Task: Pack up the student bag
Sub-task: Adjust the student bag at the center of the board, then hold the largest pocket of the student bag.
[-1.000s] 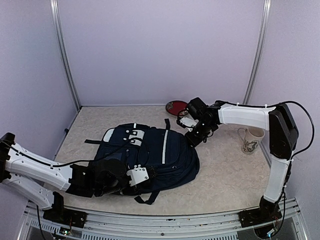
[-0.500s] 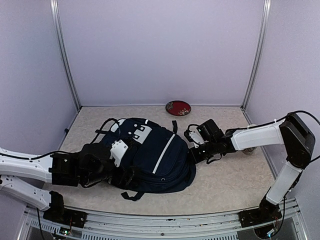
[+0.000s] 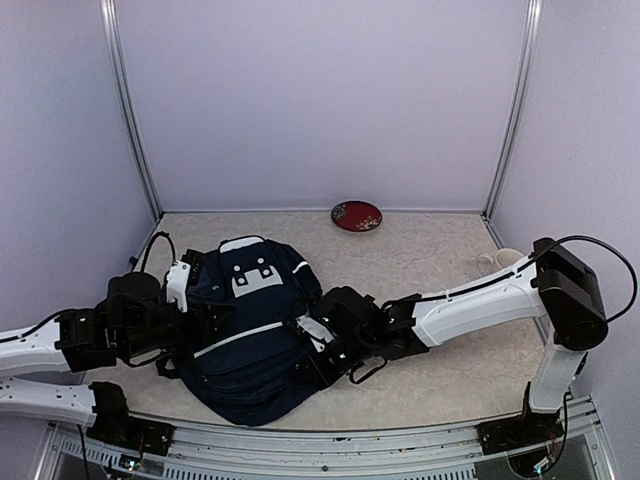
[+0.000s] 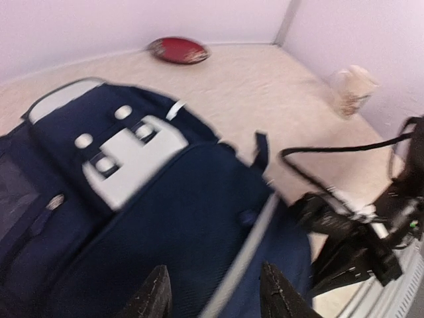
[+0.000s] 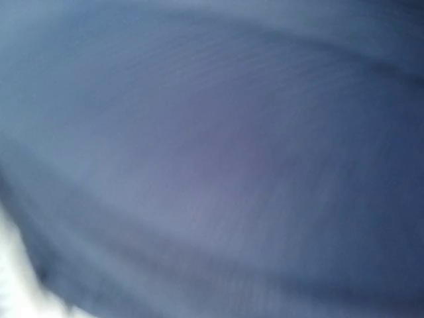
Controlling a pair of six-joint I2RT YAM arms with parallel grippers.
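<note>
The student bag (image 3: 250, 330) lies flat at the left-centre of the table, navy with a white patch (image 3: 256, 278) and white stripes. My left gripper (image 3: 200, 308) is at the bag's left side. In the left wrist view its jaws (image 4: 215, 301) stand apart over the navy fabric (image 4: 165, 218) and a white stripe, with nothing between them. My right gripper (image 3: 322, 362) is pressed against the bag's right edge. The right wrist view shows only blurred blue fabric (image 5: 212, 159); its fingers are hidden, and I cannot see whether it grips cloth.
A red dish (image 3: 357, 216) sits by the back wall. A pale mug (image 3: 505, 260) stands at the right wall, behind the right arm. A black cable (image 4: 331, 142) loops above the right arm's wrist. The bag's near edge lies close to the table's front rail.
The bag has slid left and turned, its patch now facing the back. The right arm swept down and left along the bag's side. The left gripper pulled back left and opened.
</note>
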